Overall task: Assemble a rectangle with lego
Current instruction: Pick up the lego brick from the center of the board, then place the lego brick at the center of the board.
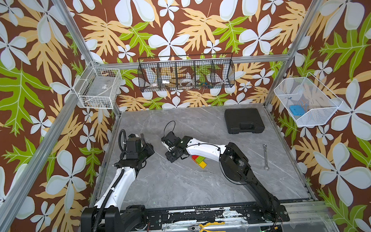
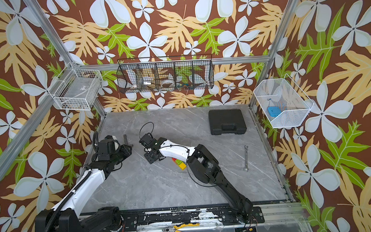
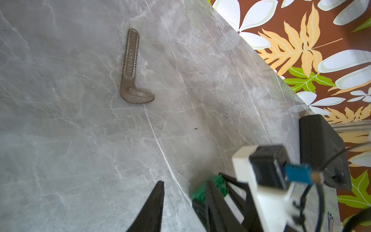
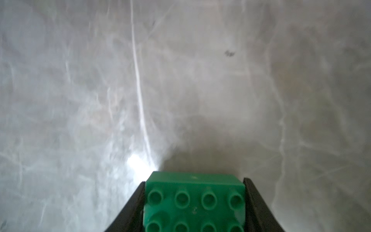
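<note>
A dark green lego brick [image 4: 194,200], studs toward the camera, sits at the bottom middle of the right wrist view, and my right gripper [image 4: 194,180] is shut on its two ends just above the grey table. In the left wrist view the same brick [image 3: 219,181] shows behind one finger of my left gripper [image 3: 184,182], which is open with only bare table between its fingers. In a top view the two grippers [image 1: 149,146] [image 1: 166,143] face each other left of centre. A joined block of red, lime, orange and yellow lego [image 1: 199,161] lies partly under the right arm.
A black plastic case [image 1: 244,120] lies at the back right, and a silver spanner [image 1: 265,157] to the right of the arm. A brown toothed hook-shaped tool part [image 3: 130,70] lies beyond the left gripper. Pliers [image 1: 209,227] rest on the front rail. Wire baskets hang on the walls.
</note>
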### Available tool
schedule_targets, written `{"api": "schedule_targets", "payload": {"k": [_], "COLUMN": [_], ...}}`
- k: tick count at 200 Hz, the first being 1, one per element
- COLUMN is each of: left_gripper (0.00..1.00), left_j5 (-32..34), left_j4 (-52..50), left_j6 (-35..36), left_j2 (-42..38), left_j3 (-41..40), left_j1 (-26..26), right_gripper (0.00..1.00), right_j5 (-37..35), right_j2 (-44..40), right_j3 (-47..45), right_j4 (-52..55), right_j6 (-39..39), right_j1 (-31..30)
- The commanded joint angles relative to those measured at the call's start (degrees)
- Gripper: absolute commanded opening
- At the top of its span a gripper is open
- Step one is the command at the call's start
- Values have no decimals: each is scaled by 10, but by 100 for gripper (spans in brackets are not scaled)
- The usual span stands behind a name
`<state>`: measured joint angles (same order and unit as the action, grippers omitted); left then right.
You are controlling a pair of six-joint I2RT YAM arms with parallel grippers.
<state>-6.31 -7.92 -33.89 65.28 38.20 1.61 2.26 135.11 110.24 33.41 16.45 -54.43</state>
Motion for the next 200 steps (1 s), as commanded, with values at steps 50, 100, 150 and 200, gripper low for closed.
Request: {"api": "schedule_targets", "payload": {"k": [50,100,150,200], "left_gripper": [36,36,36,36], "left_j5": [-16,-5,-7,-3], "left_j4": [8,13,17,27], "left_j6": [-1,-9,-13,-17], "left_j2": [-5,-5,-6,-4], "left_j3": [-2,-3,-12,-13], "left_j1": [0,24,33,57], "right_gripper": [43,54,53,68], "right_j5": [50,46,12,-17], "right_j2": [-146,-151,-153,-162], "right_j3": [-206,-182,-234,-253], "right_j4": [-51,-1,-28,-29], "right_j6": [32,11,2,-18], "right_j1": [-34,-32,-44,-53]}}
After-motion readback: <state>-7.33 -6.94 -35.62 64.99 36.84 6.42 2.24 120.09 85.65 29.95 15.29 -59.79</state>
